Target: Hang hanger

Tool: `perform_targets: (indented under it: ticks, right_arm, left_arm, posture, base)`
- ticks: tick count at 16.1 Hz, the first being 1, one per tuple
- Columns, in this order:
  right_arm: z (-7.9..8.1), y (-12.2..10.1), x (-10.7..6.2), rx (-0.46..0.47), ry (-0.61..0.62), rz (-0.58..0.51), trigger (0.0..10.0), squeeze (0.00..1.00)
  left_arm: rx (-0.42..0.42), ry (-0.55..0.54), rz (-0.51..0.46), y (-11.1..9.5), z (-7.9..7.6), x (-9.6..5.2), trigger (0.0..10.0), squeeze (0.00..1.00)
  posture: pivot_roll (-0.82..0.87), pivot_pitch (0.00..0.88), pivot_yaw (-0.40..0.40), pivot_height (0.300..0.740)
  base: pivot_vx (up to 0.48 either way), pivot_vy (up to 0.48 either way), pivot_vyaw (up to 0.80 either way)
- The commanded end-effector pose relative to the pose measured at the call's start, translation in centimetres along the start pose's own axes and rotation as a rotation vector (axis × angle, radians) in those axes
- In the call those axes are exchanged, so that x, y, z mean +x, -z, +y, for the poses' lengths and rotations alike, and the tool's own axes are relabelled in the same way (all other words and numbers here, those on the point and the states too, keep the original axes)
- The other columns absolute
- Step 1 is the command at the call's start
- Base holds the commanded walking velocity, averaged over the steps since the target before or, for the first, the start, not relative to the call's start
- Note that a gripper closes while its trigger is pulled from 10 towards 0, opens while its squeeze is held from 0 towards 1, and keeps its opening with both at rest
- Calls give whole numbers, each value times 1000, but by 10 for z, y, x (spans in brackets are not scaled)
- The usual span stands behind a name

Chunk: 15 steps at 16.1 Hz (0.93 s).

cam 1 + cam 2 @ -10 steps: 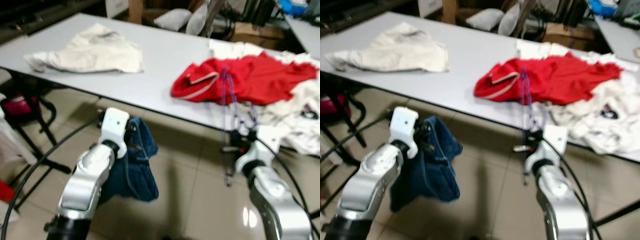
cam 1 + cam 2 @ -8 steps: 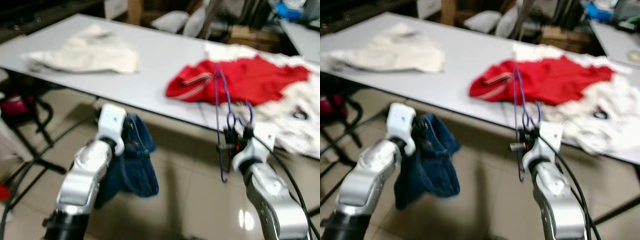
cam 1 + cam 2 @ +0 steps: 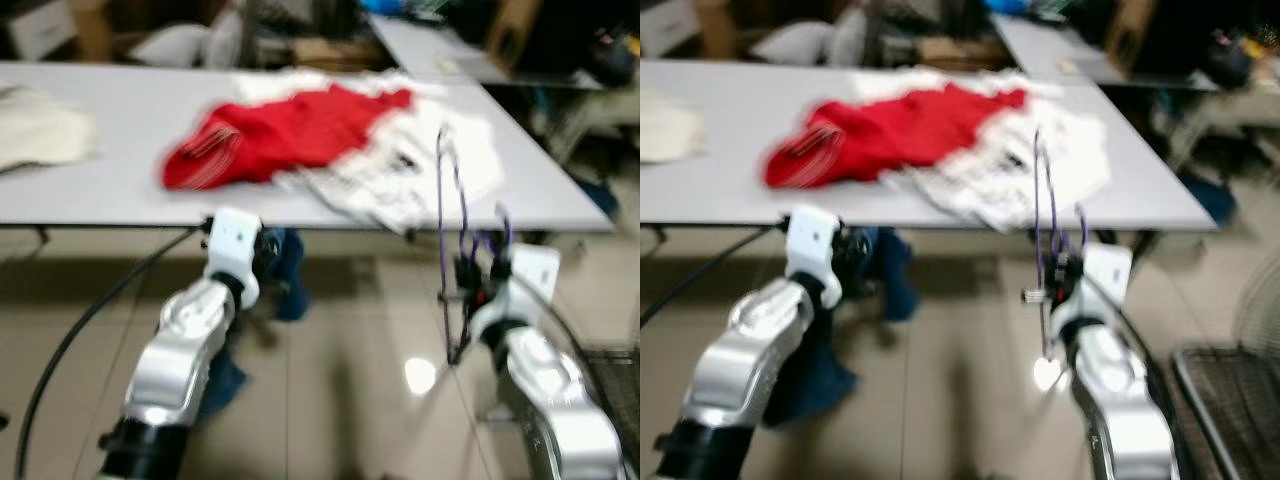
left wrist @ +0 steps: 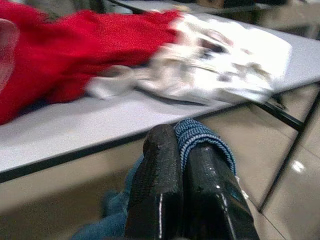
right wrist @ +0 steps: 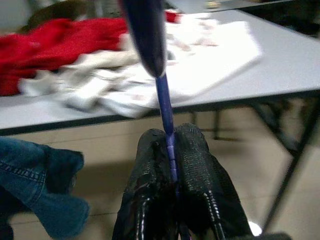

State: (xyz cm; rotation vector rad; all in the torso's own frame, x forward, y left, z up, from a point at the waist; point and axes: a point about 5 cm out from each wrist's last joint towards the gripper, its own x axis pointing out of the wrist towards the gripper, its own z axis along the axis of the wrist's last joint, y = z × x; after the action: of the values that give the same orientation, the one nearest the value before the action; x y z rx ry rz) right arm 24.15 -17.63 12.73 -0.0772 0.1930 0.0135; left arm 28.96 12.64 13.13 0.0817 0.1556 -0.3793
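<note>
R gripper [image 5: 170, 150] is clamped on the blue hanger [image 3: 447, 190], held upright just off the table [image 3: 120, 190] front edge, near its R corner. L gripper [image 4: 182, 165] pinches the jeans [image 4: 202, 140] below the same edge. No rail visible; carry slowly, keep hanger vertical so hook doesn't snag the clothes.

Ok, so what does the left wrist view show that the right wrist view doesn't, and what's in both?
In the left wrist view: the left gripper shut on a fold of blue denim garment, seen close up against the grey table edge. In the right wrist view: the right gripper shut on the thin purple hanger, and the table's dark legs over glossy floor. Both share the red garment and white clothes lying on the table, and some denim.
</note>
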Motion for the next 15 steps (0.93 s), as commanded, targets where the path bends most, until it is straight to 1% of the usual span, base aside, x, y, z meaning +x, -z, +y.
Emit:
perform_targets:
  ticks: [1,3,4,5,6,7,8,9,10,11,14,15]
  right_arm:
    - [-2,-3,-1,4,0,-17,10000,0]
    - [-9,-6,3,-9,1,-26,10000,0]
    - [-12,-10,6,-11,-17,-37,10000,0]
    - [-16,-18,11,-23,-67,-58,10000,0]
    - [-18,-21,12,-26,-92,-63,10000,0]
    - [-20,-29,10,-39,-188,-85,10000,0]
    - [-19,-34,6,-83,-274,-101,10000,0]
    - [-19,-36,3,-104,-310,-104,10000,0]
    - [-20,-40,-5,-129,-408,-104,10000,0]
    - [-22,-40,-12,-152,-484,-96,10000,0]
    - [-38,-37,-30,-214,-617,-47,10000,0]
    - [-46,-38,-39,-234,-681,-20,10000,0]
  left_arm:
    - [23,-6,-25,-8,2,1,10000,0]
    - [-30,-64,-64,-9,9,-2,10000,0]
    - [-36,-76,-74,-12,10,-1,10000,0]
    - [-18,-88,-71,-13,12,4,10000,0]
    - [-6,-81,-87,-16,11,6,10000,0]
    - [12,-48,-105,-21,7,9,10000,0]
    - [26,-17,-120,-25,5,10,10000,0]
    - [21,-6,-123,-27,5,11,10000,0]
    - [9,12,-129,-33,5,13,10000,0]
    - [16,17,-125,-35,6,16,10000,0]
    - [41,25,-127,-42,8,26,10000,0]
    - [46,25,-133,-47,12,30,10000,0]
  posture:
    - [-36,2,-18,740]
    - [-36,0,-32,740]
    - [-37,0,-38,740]
    - [-37,0,-34,740]
    - [-37,0,-34,740]
    - [-36,0,-38,740]
    - [-34,0,-41,740]
    - [-34,0,-39,740]
    - [-40,0,-28,740]
    - [-40,0,-26,740]
    - [-41,0,-32,740]
    - [-41,0,-32,740]
  base:
    - [0,0,-800]
    - [0,0,0]
    - [0,0,0]
    - [0,0,0]
    - [0,0,0]
    - [0,0,0]
    - [0,0,0]
    - [0,0,0]
    - [266,0,0]
    - [296,0,0]
    - [340,0,0]
    - [394,0,0]
